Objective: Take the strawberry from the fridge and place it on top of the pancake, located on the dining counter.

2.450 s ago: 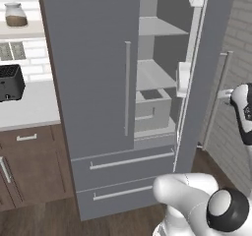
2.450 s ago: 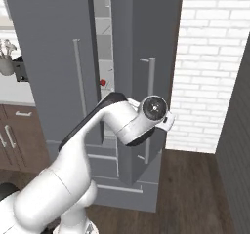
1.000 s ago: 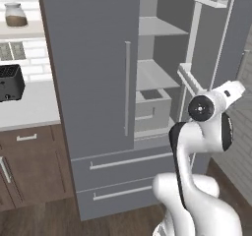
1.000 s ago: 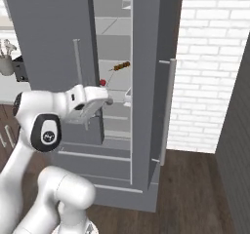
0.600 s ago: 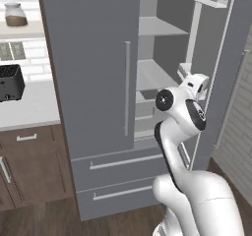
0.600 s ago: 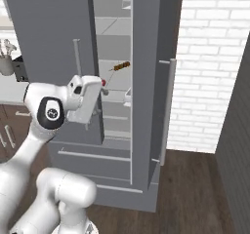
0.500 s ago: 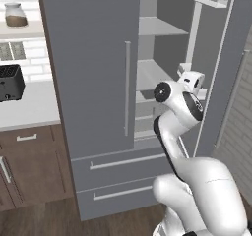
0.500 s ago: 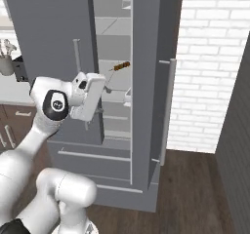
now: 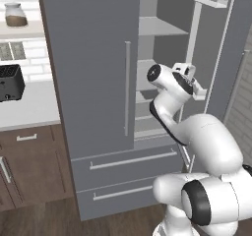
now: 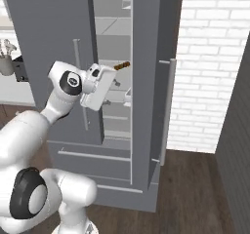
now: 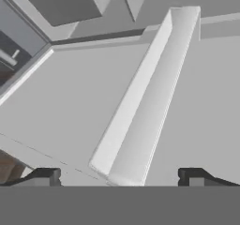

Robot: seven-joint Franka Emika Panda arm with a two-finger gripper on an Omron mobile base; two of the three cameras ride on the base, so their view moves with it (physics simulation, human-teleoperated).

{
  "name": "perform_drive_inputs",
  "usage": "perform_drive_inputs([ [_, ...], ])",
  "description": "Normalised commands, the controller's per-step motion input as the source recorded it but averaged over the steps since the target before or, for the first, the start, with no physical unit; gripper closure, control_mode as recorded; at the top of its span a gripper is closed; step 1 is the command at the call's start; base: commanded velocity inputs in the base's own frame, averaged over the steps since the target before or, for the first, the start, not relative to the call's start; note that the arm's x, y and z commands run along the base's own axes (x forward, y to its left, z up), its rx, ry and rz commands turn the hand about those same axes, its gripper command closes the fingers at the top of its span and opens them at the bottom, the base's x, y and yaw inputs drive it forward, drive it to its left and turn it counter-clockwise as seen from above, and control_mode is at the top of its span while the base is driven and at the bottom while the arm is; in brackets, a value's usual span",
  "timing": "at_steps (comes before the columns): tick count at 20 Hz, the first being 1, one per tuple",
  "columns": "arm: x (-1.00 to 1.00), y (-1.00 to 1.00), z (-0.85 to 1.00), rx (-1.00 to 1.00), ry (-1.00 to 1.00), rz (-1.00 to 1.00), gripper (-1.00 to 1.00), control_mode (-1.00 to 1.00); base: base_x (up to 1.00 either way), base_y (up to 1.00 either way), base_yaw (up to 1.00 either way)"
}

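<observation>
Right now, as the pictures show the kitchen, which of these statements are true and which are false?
1. One door of the fridge stands open while the other is shut. True.
2. The gripper is clamped shut. False: in the hand view the gripper is open, with its fingertips set wide apart.
3. A black toaster sits on the worktop beside the fridge. True.
4. Both lower drawers are pulled out. False: the drawers are pushed in flush.
5. A brownish, elongated food item lies on a shelf inside the fridge. True.
</observation>
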Motion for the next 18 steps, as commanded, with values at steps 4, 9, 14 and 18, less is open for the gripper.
perform_drive_inputs([
  [4, 0.22, -0.65, -0.40, 0.00, 0.00, -0.03, -1.00, -1.00, 0.00, 0.00, 0.00],
  [9, 0.04, -0.55, -0.27, 0.00, 0.00, -0.05, -1.00, -1.00, 0.00, 0.00, 0.00],
  [14, 0.00, -0.47, -0.21, 0.00, 0.00, -0.03, -1.00, -1.00, 0.00, 0.00, 0.00],
  [18, 0.02, -0.44, -0.09, 0.00, 0.00, -0.02, -1.00, -1.00, 0.00, 0.00, 0.00],
])
